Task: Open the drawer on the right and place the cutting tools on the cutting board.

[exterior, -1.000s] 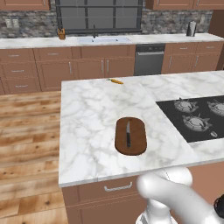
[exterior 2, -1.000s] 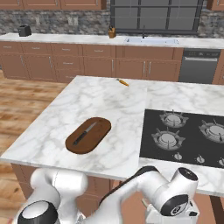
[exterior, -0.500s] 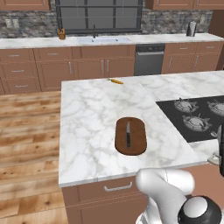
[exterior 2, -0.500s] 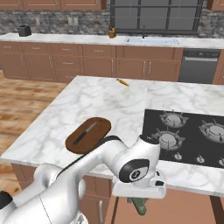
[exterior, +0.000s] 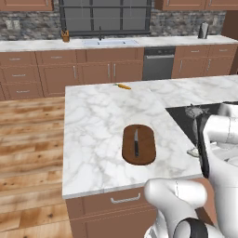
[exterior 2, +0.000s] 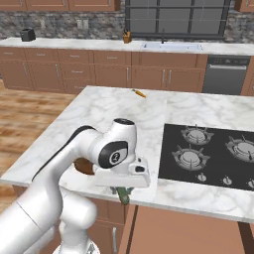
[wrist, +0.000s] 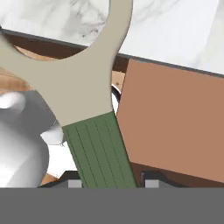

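Marble-topped island desk point(exterior: 97, 130) in a wood-cabinet kitchen, cooktop point(exterior 2: 213, 154) set into its right part. Cutting board point(exterior: 138, 144) lies near the front edge of the desk, left of the cooktop; the knife point(exterior: 136, 142) rests on it lengthwise, so one of the two tools is judged placed. Carrot point(exterior: 123, 86) sits at the far edge, well apart from the board. Peeler point(wrist: 94, 144) is off the desk: in the hand view its green handle runs up between the fingers point(wrist: 109, 183), which pinch it, pale Y-head pointing toward the desk's front edge. Right base view shows the peeler's green end hanging below the hand, just under the front edge. Drawer point(wrist: 170, 127) appears as a brown panel beside the peeler, apparently open. Remaining: carry the peeler to the board and release it.
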